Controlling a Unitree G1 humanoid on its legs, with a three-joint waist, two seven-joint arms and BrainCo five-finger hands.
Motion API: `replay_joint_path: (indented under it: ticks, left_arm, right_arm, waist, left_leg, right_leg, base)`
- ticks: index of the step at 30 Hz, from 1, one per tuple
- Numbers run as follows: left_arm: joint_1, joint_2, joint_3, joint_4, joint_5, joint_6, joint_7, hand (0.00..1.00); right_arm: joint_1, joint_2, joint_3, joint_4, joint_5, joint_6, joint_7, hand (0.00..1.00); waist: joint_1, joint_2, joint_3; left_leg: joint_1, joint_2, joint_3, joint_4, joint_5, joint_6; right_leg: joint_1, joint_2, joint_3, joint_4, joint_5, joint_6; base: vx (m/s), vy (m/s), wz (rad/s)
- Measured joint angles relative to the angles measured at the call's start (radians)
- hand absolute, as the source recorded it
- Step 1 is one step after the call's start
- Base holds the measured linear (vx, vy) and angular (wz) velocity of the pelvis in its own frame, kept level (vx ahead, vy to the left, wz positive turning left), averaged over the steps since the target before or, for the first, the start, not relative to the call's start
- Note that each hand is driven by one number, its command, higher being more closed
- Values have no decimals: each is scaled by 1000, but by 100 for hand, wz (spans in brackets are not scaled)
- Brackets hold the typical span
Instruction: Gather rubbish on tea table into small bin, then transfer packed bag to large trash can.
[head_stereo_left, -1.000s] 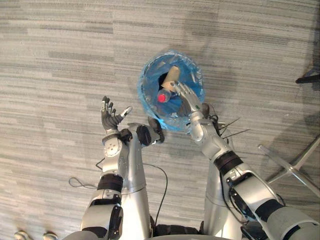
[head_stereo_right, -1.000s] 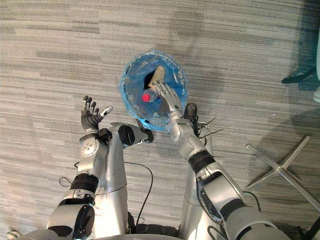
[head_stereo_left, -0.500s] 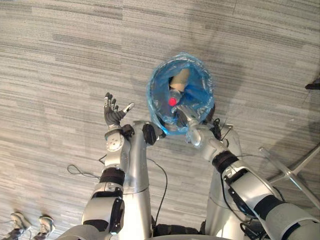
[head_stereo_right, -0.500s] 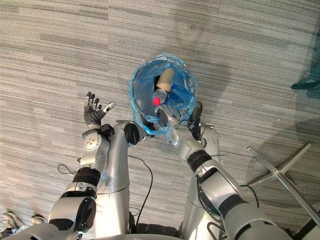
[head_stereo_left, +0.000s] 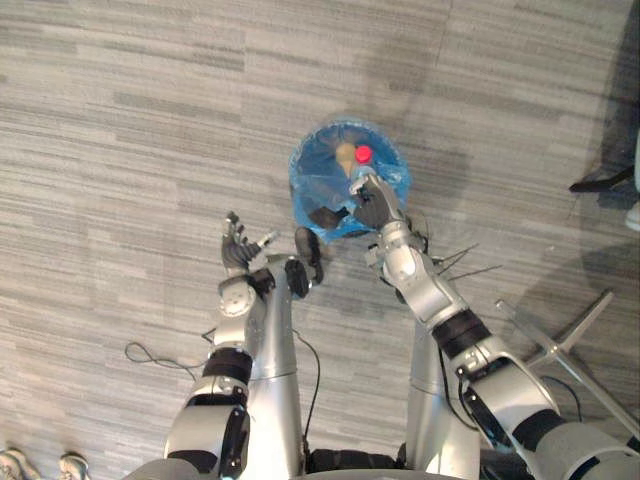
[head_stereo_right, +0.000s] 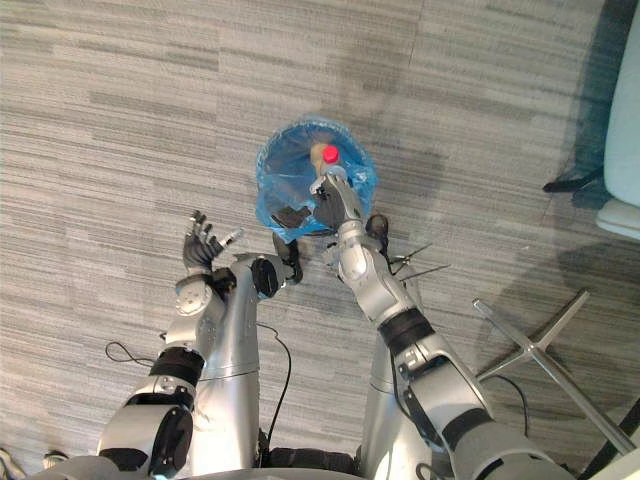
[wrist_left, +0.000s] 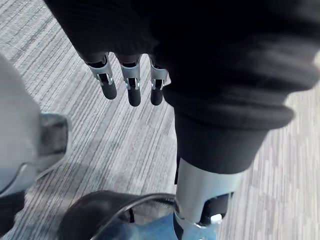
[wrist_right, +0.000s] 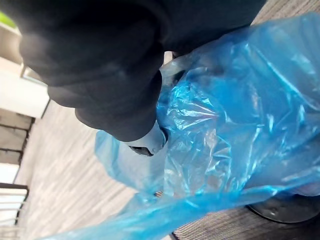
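A blue plastic bag (head_stereo_left: 335, 185) stands on the grey carpet in front of me, its mouth open upward. Inside it I see a bottle with a red cap (head_stereo_left: 363, 153) and a beige tube (head_stereo_left: 345, 152). My right hand (head_stereo_left: 372, 205) is over the bag's right part, fingers curled into the bunched blue film (wrist_right: 225, 125). My left hand (head_stereo_left: 238, 248) is held up to the left of the bag, apart from it, with straight fingers (wrist_left: 130, 85) and nothing in it.
Silver chair-base legs (head_stereo_left: 570, 340) spread over the floor at the right. A dark leg (head_stereo_left: 600, 182) and a pale piece of furniture (head_stereo_right: 625, 190) sit at the right edge. A person's shoes (head_stereo_left: 60, 466) show at the lower left.
My right hand has risen over the bag's right part and curled shut on the plastic. The left hand has stayed open. The view has shifted.
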Motion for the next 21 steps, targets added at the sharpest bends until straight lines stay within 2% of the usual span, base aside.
replay_joint_path:
  ticks: [2, 4, 5, 6, 7, 8, 9, 12, 14, 17, 21]
  left_arm:
    - [49, 1, 0, 0, 18, 2, -10, 0]
    - [120, 8, 1, 3, 33, 4, -18, 0]
    - [139, 8, 1, 3, 34, 5, -19, 0]
    - [180, 5, 0, 14, 35, 10, -21, 0]
    - [221, -1, 0, 37, 38, 15, -32, 0]
    - [241, -2, -2, 50, 43, 19, -40, 0]
    - [306, 6, -27, 86, 64, 21, -52, 0]
    - [363, 28, -59, 124, 78, 22, -68, 0]
    - [383, 47, -76, 140, 98, 22, -85, 0]
    - [392, 65, -76, 141, 112, 19, -104, 0]
    - [391, 90, -75, 153, 114, 16, -105, 0]
  right_arm:
    - [84, 21, -1, -65, 41, -11, 13, 100]
    - [198, 43, -2, -156, 88, -33, 32, 100]
    - [227, 44, -3, -181, 106, -39, 40, 100]
    - [283, 47, -4, -224, 124, -46, 48, 100]
    - [341, 50, -11, -260, 151, -60, 66, 100]
    - [369, 52, -17, -276, 161, -69, 75, 100]
    - [425, 58, -19, -303, 198, -101, 108, 100]
    - [447, 41, -19, -324, 230, -124, 153, 100]
    - [448, 23, -21, -330, 239, -135, 191, 100]
    - [447, -6, -21, -330, 270, -139, 234, 100]
    - [415, -4, -12, -332, 277, -148, 257, 100]
  waist:
    - [-1, -15, -9]
    - [-4, -51, -47]
    - [-4, -60, -59]
    - [-5, -74, -96]
    - [-10, -79, -146]
    - [-16, -80, -170]
    - [-29, -87, -239]
    - [-48, -87, -313]
    - [-51, -85, -347]
    - [-51, -80, -364]
    - [-50, -78, -369]
  left_leg:
    - [105, -8, -4, -75, 21, -12]
    - [239, -19, -8, -173, 46, -24]
    - [274, -20, -9, -198, 53, -27]
    - [337, -23, -8, -252, 65, -33]
    - [393, -25, -8, -304, 77, -34]
    - [422, -28, -8, -331, 84, -35]
    - [512, -40, -4, -427, 111, -38]
    - [606, -52, 3, -547, 152, -40]
    - [677, -59, 20, -631, 181, -39]
    - [754, -72, 48, -697, 201, -35]
    - [759, -91, 105, -719, 210, -24]
  right_leg:
    - [109, -1, -16, -63, 6, -3]
    - [243, 0, -37, -144, 13, -7]
    - [277, 2, -41, -169, 17, -7]
    - [344, 6, -50, -220, 26, -5]
    - [404, 12, -58, -275, 35, 0]
    - [434, 16, -59, -304, 40, 5]
    - [523, 23, -61, -397, 65, 10]
    - [620, 40, -56, -539, 121, 19]
    - [697, 52, -46, -644, 171, 26]
    - [771, 58, -14, -737, 219, 34]
    - [748, 59, 75, -787, 289, 55]
  base:
    - [52, -99, 20]
    - [95, -110, 20]
    - [135, -69, 18]
    - [162, -41, 13]
    - [173, -28, 10]
    - [236, 6, 9]
    - [208, 18, 3]
    - [201, 33, -7]
    - [164, 53, -16]
    - [76, 59, -26]
    - [-44, 89, -65]
